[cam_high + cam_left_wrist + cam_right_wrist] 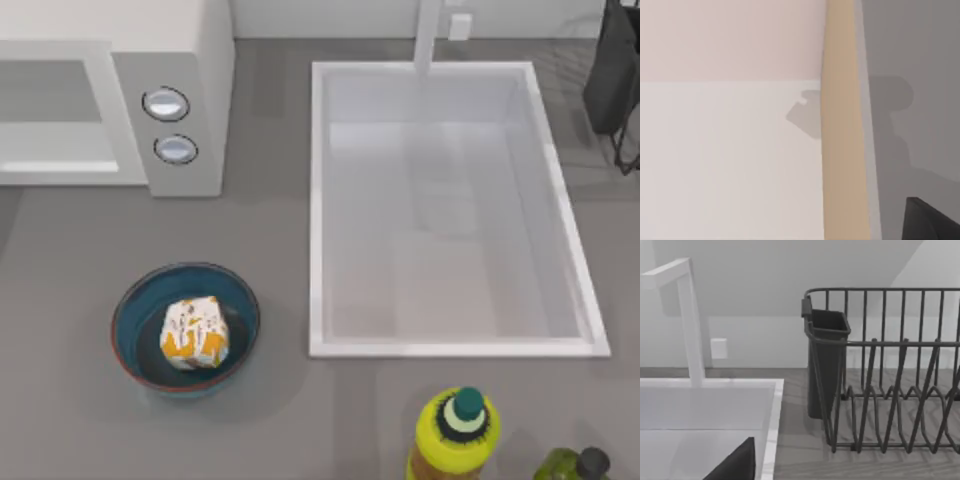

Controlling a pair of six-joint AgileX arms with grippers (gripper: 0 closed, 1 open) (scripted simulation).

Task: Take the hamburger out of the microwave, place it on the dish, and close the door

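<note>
The hamburger (194, 334), wrapped in white paper with orange-yellow patches, sat inside the dish (133, 305), a deep blue bowl with a thin reddish rim. The dish stood on the grey tabletop (60, 400) toward its near left part, in front of the microwave (180, 60) and well left of the large white sink (320, 210).

The microwave occupied the far left corner of the tabletop, its two round silver-rimmed knobs (166, 104) on the light grey side panel. Its door (55, 115) lay flat against the front, the white frame around the greyish window lined up with the panel beside it, so the door looked closed.

The sink filled the far right part of the tabletop, with a white faucet (428, 35) rising at its far edge. A yellow-green bottle (455, 435) with a dark green cap stood at the near edge in front of the sink, and a darker olive bottle (572, 466) stood just right of it. A dark dish rack (890, 380) with a dark cutlery holder (825, 365) sat at the far right corner, beside the sink.

In the left wrist view a tan strip (842, 125) ran between a pale surface and a grey one, with a dark shape at one corner. Whether either gripper's fingers were spread or pressed together cannot be told.
</note>
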